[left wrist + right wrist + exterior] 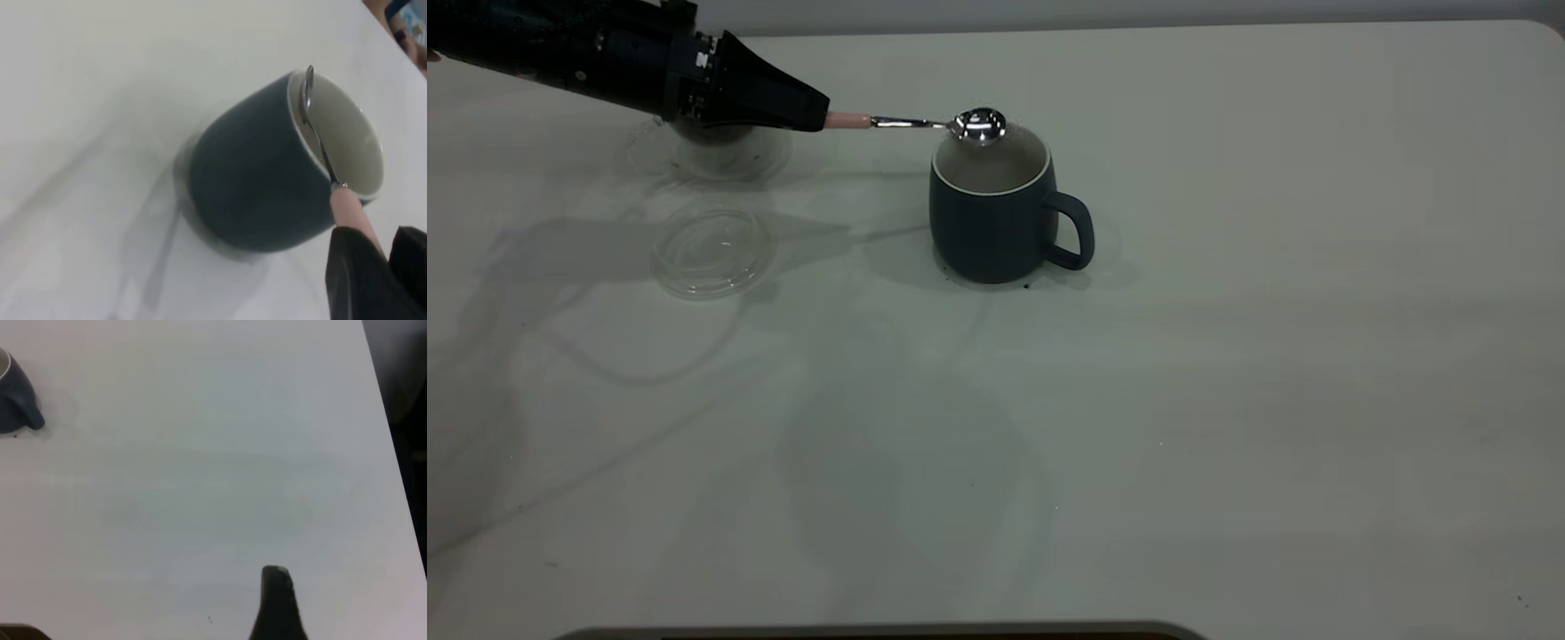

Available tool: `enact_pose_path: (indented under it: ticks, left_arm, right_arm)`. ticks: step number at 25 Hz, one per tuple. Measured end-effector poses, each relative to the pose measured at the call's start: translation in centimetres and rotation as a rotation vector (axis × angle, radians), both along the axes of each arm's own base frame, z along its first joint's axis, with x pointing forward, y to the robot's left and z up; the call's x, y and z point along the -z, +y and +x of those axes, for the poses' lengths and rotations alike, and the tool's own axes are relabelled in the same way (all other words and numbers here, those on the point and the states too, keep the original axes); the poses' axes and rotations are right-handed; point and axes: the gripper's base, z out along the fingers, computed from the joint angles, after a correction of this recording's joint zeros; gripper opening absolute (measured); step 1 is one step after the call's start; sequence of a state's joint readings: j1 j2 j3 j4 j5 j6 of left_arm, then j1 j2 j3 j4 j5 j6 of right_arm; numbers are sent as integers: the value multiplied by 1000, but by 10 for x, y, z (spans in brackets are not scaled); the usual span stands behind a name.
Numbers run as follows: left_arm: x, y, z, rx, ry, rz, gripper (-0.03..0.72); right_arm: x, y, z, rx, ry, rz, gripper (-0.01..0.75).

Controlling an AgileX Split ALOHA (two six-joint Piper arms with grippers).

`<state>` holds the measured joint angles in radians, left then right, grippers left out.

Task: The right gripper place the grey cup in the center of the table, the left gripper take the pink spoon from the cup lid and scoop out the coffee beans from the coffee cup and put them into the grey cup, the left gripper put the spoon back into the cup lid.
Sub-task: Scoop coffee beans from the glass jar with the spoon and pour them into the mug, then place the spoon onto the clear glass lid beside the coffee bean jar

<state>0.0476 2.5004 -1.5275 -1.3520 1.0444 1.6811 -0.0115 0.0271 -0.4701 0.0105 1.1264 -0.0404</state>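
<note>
A: Left gripper (818,114) clamped on the pink spoon (925,124). Spoon's long axis points straight out from the fingertips, bowl over the far rim of the grey cup (996,213).

B: Beans in the bowl?

A: No. Looks empty.

B: Cup lid?

A: Cup lid (711,249) sits back beside the gripper body, nearer the camera. Right gripper (279,603) parked well clear; it's open.

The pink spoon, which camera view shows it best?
The exterior view: the pink spoon shows whole, handle in the left end effector, bowl over the grey cup. The left wrist view shows it edge-on across the cup's mouth. The right wrist view shows none of it.
</note>
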Motion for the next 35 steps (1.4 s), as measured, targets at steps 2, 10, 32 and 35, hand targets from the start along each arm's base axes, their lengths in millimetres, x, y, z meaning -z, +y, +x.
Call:
enact_pose_path:
  ticks: [2, 10, 32, 35]
  left_arm:
    - [-3, -1, -1, -12, 43, -37, 126]
    - [-48, 26, -1, -86, 142, -48, 126]
    - [-26, 184, -130, -633, 388, -213, 126]
    - [-13, 185, -134, -643, 436, -220, 126]
  right_arm:
    - [0, 0, 0, 0, 0, 0, 591]
    - [0, 0, 0, 0, 0, 0, 591]
    - [0, 0, 0, 0, 0, 0, 591]
    - [0, 0, 0, 0, 0, 0, 591]
